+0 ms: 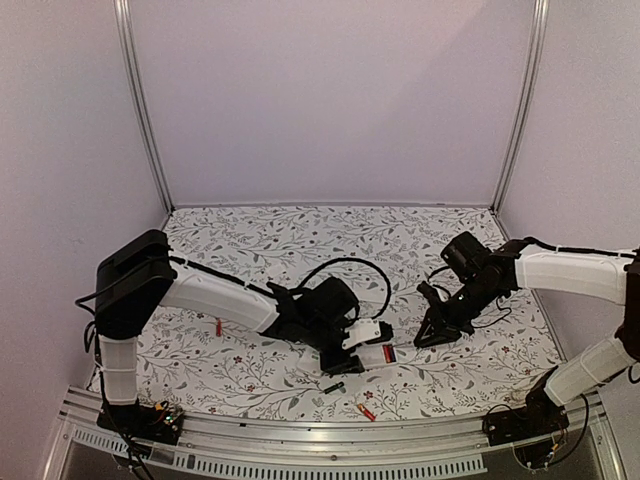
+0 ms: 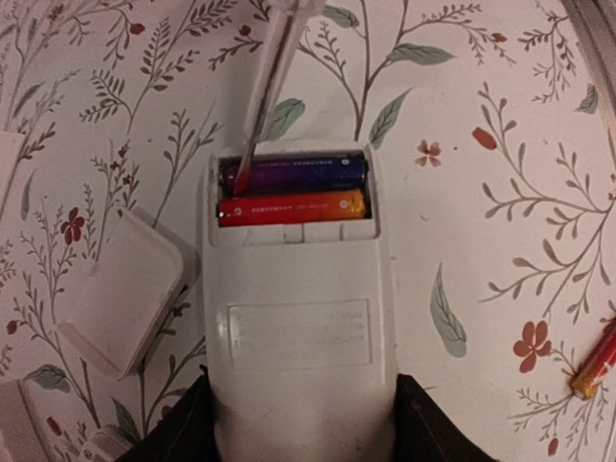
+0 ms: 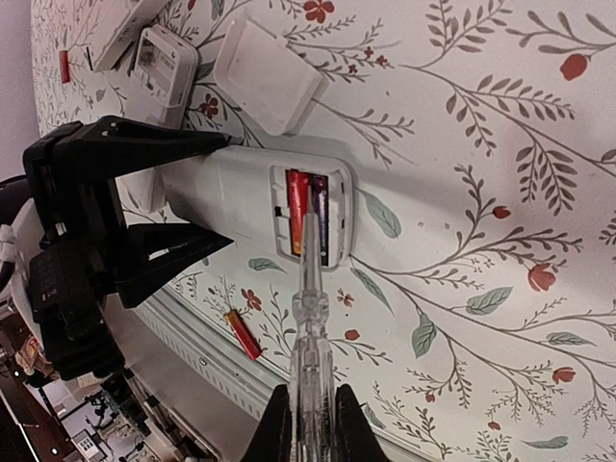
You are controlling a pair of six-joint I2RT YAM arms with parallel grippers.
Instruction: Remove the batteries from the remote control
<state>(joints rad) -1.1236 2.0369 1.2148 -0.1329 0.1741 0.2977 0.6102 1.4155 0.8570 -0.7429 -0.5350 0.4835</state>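
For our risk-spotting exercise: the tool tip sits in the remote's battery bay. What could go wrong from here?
The clear tool held by the right gripper may slip off the purple battery and gouge the remote.
A prised battery could spring out and roll toward the near table edge, where a loose battery lies.

No text, brand or number can be read in any view. In the left wrist view, one line of small pale print runs along the orange-red battery (image 2: 294,207) and another along the dark blue-purple battery (image 2: 298,174). Both lie in the open compartment of the white remote control (image 2: 298,279). The letters are too small and blurred to make out.
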